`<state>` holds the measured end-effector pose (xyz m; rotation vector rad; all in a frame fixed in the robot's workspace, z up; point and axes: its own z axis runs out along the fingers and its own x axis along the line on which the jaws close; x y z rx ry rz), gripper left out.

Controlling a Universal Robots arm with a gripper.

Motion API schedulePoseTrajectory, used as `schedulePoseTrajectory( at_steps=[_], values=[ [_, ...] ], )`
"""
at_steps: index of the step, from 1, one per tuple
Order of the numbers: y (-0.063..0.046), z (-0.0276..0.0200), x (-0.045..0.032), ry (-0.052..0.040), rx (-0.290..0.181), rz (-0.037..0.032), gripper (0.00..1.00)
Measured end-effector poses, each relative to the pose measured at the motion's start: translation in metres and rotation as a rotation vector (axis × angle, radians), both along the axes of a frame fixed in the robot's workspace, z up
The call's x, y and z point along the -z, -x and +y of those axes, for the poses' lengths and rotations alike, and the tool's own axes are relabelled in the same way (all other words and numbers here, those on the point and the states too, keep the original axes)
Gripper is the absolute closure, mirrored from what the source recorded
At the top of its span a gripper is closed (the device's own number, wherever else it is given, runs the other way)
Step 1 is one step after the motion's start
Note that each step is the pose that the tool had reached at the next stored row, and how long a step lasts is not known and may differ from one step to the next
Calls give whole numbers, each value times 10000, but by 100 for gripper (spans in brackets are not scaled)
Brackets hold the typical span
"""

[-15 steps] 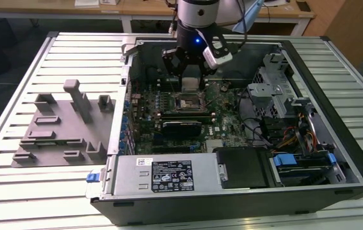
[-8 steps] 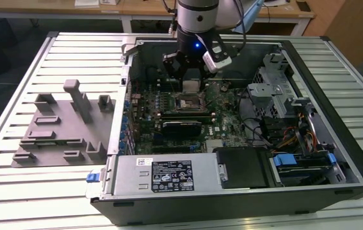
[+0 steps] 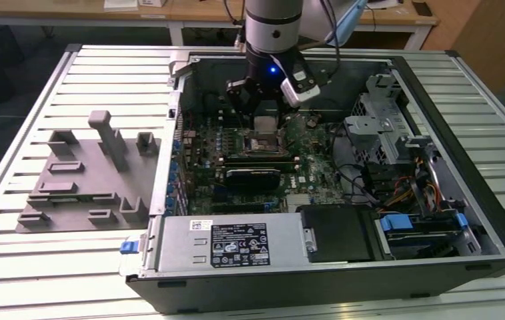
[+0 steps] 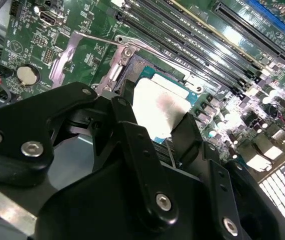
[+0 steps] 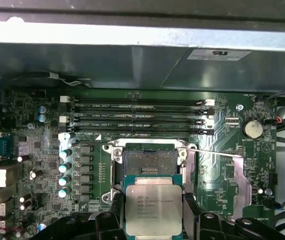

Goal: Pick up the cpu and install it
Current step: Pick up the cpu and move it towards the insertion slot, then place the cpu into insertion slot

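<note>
Tool (image 5: 153,214) with its two black fingers (image 5: 116,210) drawn in against opposite edges of the cpu (image 5: 153,209), which it holds flat, silver metal top facing the wrist cameras; the same grasp appears in the second wrist view, cpu (image 4: 158,109) between the fingers (image 4: 186,134). Just beyond the held chip lies the open black socket (image 5: 150,162), its load plate (image 4: 66,56) swung back and its thin wire lever (image 5: 213,152) raised; whether the chip touches the socket cannot be told. Past the socket run four parallel memory slots (image 5: 137,117) on the green motherboard (image 5: 32,150), with a coin cell (image 5: 252,128) off to one side. Farther out, the exterior view shows the tool (image 3: 267,115) inside the open computer case (image 3: 465,100), the labelled silver power supply box (image 3: 225,243) at the case's far end from the tool, and a grey moulded fixture (image 3: 83,180) outside the case on the slatted tabletop (image 3: 30,280).
</note>
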<state>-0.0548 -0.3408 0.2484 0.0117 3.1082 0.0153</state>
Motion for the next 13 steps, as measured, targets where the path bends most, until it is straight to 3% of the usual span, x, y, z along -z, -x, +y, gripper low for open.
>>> schedulePoseTrajectory(
  at_steps=[13],
  values=[
    [14, 4, 33, 29, 0, -6, 46]
  ],
)
